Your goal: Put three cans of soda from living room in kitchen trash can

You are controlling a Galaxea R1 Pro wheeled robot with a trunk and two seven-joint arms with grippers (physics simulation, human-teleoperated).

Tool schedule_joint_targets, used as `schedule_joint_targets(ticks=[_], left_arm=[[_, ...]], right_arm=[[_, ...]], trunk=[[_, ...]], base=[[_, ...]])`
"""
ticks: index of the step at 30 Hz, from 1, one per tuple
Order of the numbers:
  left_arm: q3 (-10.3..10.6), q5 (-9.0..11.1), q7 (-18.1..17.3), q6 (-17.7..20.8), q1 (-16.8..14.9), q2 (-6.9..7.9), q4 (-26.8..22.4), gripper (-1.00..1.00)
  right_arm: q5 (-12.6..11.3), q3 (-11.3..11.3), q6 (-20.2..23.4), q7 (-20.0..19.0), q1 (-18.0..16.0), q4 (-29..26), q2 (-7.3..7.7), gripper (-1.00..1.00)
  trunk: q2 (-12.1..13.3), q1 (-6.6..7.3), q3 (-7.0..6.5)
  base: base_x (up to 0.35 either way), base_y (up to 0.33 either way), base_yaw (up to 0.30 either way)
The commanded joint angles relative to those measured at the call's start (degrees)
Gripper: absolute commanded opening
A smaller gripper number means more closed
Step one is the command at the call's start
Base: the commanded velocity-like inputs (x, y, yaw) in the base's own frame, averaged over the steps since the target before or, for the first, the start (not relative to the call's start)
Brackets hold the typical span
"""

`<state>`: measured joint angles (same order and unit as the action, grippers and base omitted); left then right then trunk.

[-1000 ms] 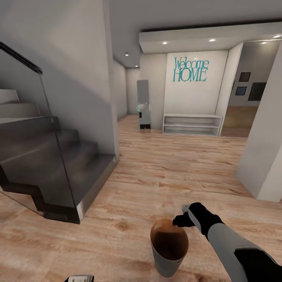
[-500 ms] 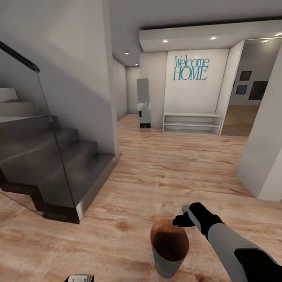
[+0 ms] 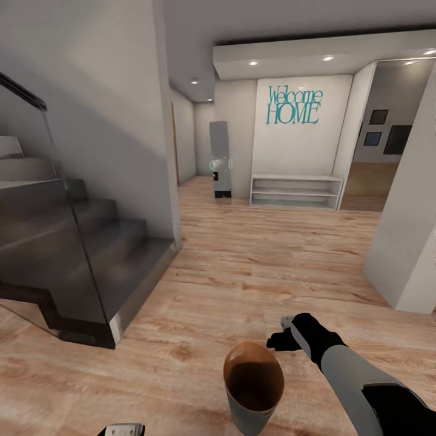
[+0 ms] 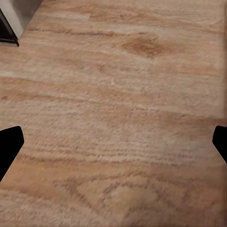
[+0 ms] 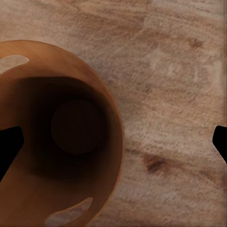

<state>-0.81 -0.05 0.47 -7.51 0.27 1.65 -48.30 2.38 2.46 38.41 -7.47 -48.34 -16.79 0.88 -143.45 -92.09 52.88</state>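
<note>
Bin [image 3: 253,387] on hallway floor [image 3: 254,260], beside right gripper [image 3: 283,332] | both grippers' fingers wide, holding nothing | contents apparently none | risk: base knocks bin over.

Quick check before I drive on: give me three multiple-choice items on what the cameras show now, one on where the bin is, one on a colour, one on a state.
1. Where is the bin?
A. on the stairs
B. on the wood floor by the right gripper
C. on the white shelf

2. What colour is the wall lettering?
A. teal
B. red
C. black

3. What is inside the bin?
A. one can
B. three cans
C. nothing

Answers: 1 B, the head view shows it on the planks just below that gripper. 2 A, "Welcome HOME" is teal. 3 C, the right wrist view shows a bare brown bottom.
</note>
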Motion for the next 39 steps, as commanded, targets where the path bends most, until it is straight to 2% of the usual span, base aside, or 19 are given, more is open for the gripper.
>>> schedule_joint_targets(ticks=[1, 15, 39], left_arm=[[0.0, 0.1, 0.0, -0.1, 0.0, 0.01, 0.0, 1.0], [-0.2, 0.3, 0.1, -0.2, 0.0, 0.02, 0.0, 1.0], [-0.2, 0.0, -0.1, 0.4, 0.0, -0.04, 0.1, 1.0]], right_arm=[[0.0, 0.0, 0.0, 0.0, 0.0, 0.0, 0.0, 1.0], [0.0, 0.0, 0.0, 0.0, 0.0, 0.0, 0.0, 1.0], [0.0, 0.0, 0.0, 0.1, 0.0, 0.0, 0.0, 1.0]], trunk=[[0.0, 0.0, 0.0], [0.0, 0.0, 0.0], [-0.3, -0.62, 5.32]], base=[[0.011, -0.046, 0.0], [0.002, -0.009, 0.0], [0.0, 0.0, 0.0]])
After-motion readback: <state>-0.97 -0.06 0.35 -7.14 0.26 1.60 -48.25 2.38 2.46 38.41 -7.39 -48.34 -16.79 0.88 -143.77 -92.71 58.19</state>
